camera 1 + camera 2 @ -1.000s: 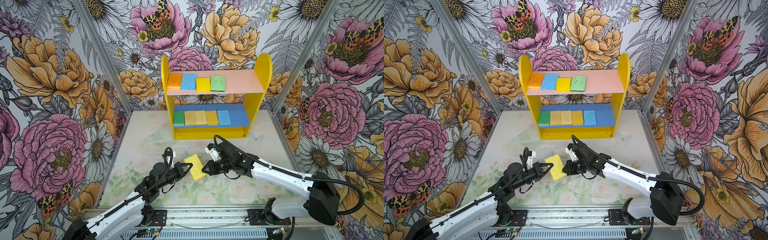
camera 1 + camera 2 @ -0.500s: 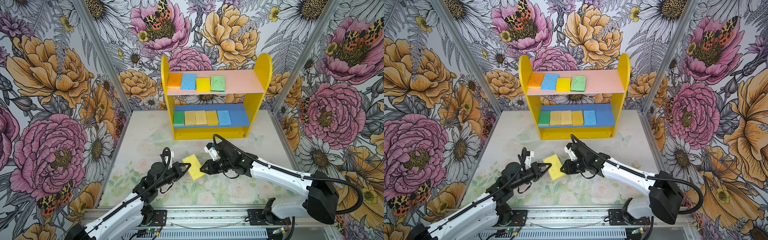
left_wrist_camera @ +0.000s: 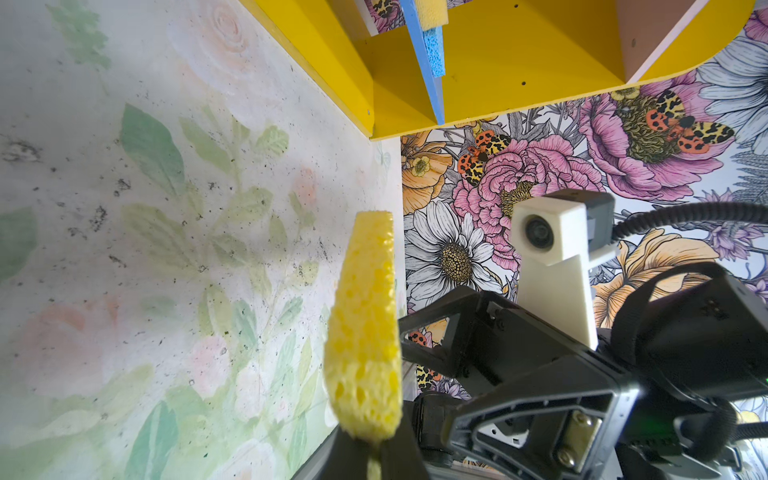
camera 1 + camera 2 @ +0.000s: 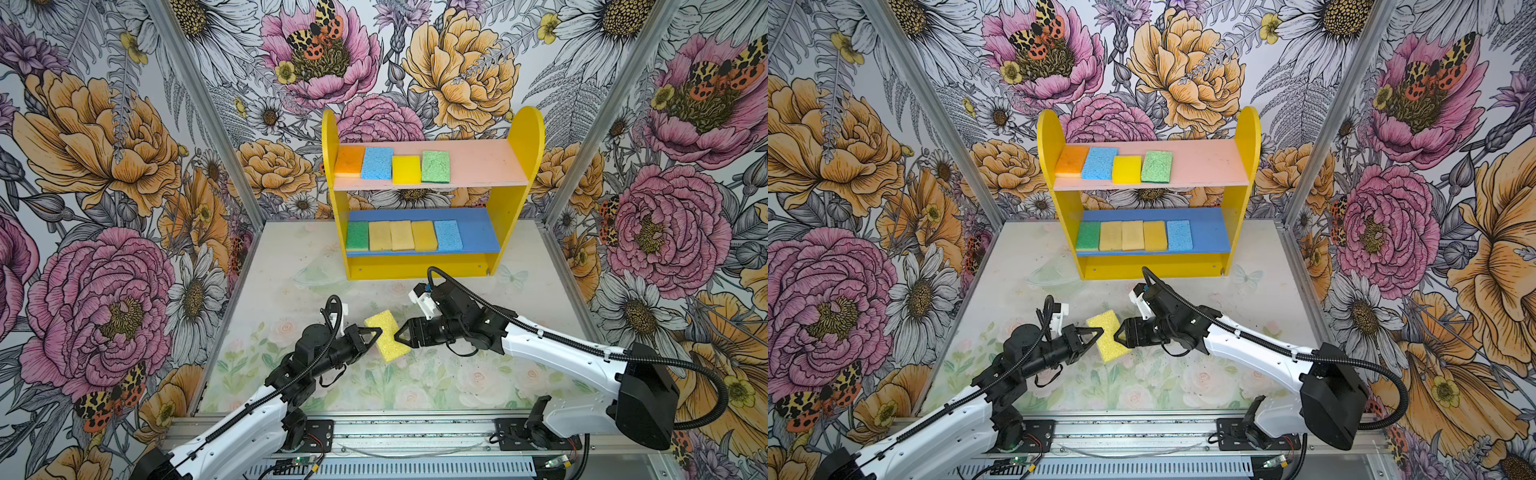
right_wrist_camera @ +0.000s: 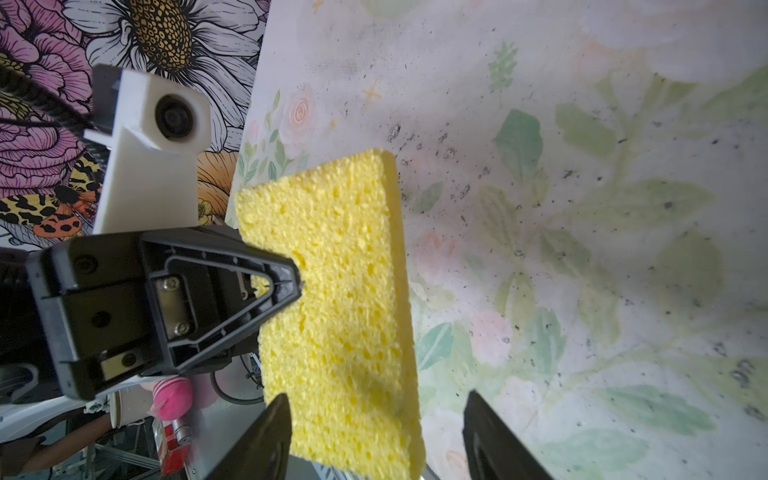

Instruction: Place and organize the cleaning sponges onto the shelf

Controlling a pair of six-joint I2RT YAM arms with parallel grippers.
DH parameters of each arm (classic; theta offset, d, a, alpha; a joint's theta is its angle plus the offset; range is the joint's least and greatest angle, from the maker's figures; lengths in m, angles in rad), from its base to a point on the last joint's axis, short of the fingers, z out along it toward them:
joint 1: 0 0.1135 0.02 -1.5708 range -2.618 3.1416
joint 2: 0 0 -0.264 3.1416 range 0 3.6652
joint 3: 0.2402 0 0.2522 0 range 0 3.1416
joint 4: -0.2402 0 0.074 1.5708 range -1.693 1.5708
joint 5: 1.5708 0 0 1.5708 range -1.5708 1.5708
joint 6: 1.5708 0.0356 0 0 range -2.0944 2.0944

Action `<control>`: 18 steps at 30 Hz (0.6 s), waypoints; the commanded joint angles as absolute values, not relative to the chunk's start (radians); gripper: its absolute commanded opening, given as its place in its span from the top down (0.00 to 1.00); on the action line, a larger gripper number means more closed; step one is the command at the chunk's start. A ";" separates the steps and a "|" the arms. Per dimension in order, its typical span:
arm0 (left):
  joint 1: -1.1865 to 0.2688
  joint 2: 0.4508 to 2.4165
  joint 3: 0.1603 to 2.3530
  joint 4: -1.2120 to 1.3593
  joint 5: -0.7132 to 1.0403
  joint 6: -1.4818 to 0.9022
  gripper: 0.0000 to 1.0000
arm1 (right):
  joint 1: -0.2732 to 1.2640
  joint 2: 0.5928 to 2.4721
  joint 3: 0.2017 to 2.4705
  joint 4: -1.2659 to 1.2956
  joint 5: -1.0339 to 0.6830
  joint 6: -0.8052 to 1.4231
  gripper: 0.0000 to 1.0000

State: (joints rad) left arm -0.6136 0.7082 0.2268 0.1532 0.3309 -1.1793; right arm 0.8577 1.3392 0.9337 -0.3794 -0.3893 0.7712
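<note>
A bright yellow sponge point(image 4: 387, 337) point(image 4: 1108, 337) hangs above the table in front of the shelf point(image 4: 516, 166) point(image 4: 1240, 166). My left gripper point(image 4: 376, 332) point(image 4: 1099, 332) point(image 3: 374, 455) is shut on one of its long edges point(image 3: 365, 324). My right gripper point(image 4: 397, 336) point(image 4: 1118, 335) point(image 5: 376, 401) stands open at the opposite edge, its jaws apart on either side of the sponge point(image 5: 340, 291) without pressing it. Several sponges lie in a row on the pink upper board point(image 4: 482, 164) and several more on the blue lower board point(image 4: 480, 235).
The floral table mat point(image 4: 436, 374) runs from the shelf to a metal rail point(image 4: 415, 432) at the front edge. Patterned walls with metal posts point(image 4: 208, 112) close in the left, back and right sides. Both arms meet near the table's middle.
My right gripper, which was shut on the yellow sponge, has opened and let go. The left gripper keeps its hold, and the sponge has barely moved.
</note>
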 commanded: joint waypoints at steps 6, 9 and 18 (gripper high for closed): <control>-0.565 0.690 0.241 0.133 0.421 -1.146 1.00 | 0.804 1.236 0.925 -0.362 -0.404 0.773 0.14; -0.548 0.693 0.251 0.138 0.449 -1.144 1.00 | 0.798 1.218 0.902 -0.361 -0.422 0.776 0.11; -0.497 0.648 0.262 0.158 0.519 -1.164 1.00 | 0.803 1.287 0.910 -0.331 -0.493 0.785 0.21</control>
State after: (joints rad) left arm -0.5144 0.6750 0.2302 0.1360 0.4725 -1.1725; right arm 0.7994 1.2667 0.9123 -0.3645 -0.4568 0.7799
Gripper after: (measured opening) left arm 0.060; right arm 0.801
